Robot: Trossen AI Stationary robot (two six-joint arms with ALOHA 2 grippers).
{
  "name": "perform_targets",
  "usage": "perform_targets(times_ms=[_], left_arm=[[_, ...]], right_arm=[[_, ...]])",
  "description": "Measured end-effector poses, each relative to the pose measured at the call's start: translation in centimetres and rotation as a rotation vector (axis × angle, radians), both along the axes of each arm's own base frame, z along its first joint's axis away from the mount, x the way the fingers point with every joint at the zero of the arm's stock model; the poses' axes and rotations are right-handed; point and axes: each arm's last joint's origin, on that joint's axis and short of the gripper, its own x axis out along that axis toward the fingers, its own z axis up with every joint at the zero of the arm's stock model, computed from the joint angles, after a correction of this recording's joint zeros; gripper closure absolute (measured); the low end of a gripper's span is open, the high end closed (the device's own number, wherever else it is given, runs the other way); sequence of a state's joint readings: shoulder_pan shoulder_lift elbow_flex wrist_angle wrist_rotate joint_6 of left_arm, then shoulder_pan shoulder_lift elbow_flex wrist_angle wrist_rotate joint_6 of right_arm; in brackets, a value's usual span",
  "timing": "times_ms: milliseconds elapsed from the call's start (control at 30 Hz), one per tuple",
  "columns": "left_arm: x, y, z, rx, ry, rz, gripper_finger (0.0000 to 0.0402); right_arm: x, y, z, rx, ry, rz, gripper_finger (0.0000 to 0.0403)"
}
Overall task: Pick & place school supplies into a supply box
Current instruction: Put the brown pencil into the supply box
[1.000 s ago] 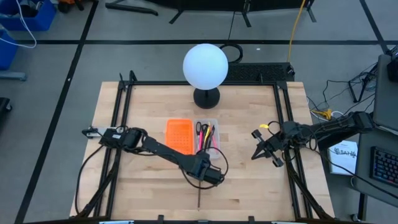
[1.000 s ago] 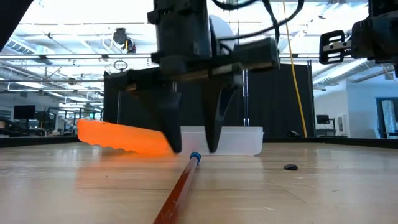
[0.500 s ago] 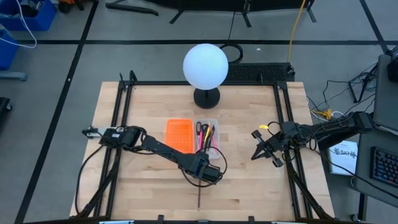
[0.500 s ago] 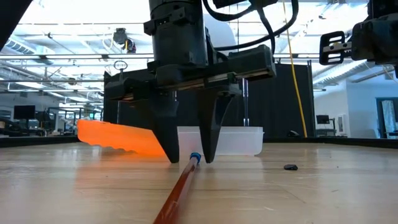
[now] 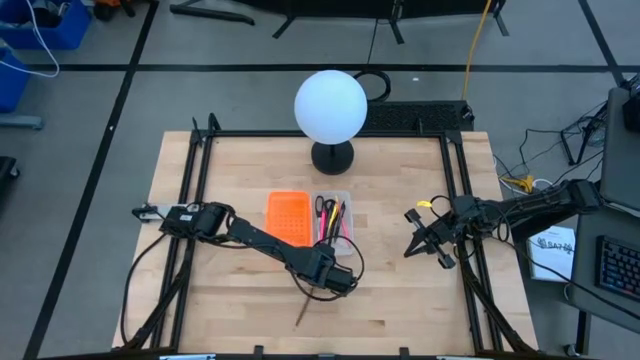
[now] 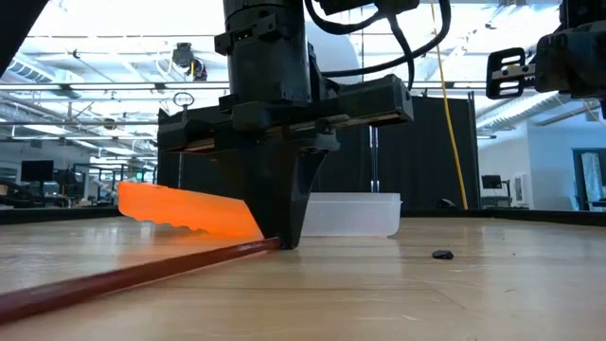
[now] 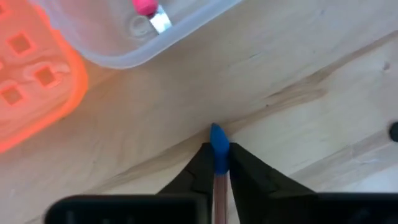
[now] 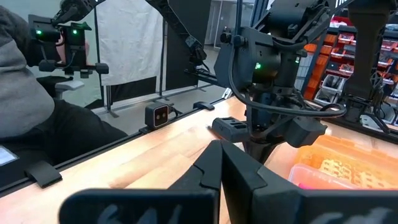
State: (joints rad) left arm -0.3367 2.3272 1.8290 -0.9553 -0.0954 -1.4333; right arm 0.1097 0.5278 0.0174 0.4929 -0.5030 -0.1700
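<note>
Left pincer (image 7: 217, 163) pinches thin blue-tipped pencil (image 6: 133, 276) on wood tabletop (image 5: 400, 300); right pincer (image 5: 420, 240) shut, prob. empty.

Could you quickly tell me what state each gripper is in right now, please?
Left gripper: shut on the thin reddish-brown pencil with a blue tip, at the table.
Right gripper: shut, holding nothing, waiting at the right side.

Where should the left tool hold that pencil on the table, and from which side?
At its blue-tipped end, from straight above. The pencil lies flat on the wood, so only its two long sides are free. The left tool already pinches it just behind the blue tip, near the clear box. Gripping so far from the middle, it will probably droop when lifted.
</note>
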Motion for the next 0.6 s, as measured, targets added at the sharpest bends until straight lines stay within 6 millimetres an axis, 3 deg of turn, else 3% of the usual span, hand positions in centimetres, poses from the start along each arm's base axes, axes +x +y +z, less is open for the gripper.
perform_targets(times_ms=[100,367,600], left_arm=[[0.1,-0.1,0.0,0.004,-0.006,-0.037,0.0381],[-0.1,-0.9,1.6,0.006,-0.067,-0.138,0.0373],[-1.6,-2.3,7.1,0.027,-0.207,-0.233,0.0382]], right_arm=[[0.0,0.0,0.0,-0.006,0.001,0.0,0.0403],[0.0,0.0,0.0,-0.006,0.001,0.001,0.0403],[0.0,0.0,-0.1,-0.002,0.009,0.0,0.0403]])
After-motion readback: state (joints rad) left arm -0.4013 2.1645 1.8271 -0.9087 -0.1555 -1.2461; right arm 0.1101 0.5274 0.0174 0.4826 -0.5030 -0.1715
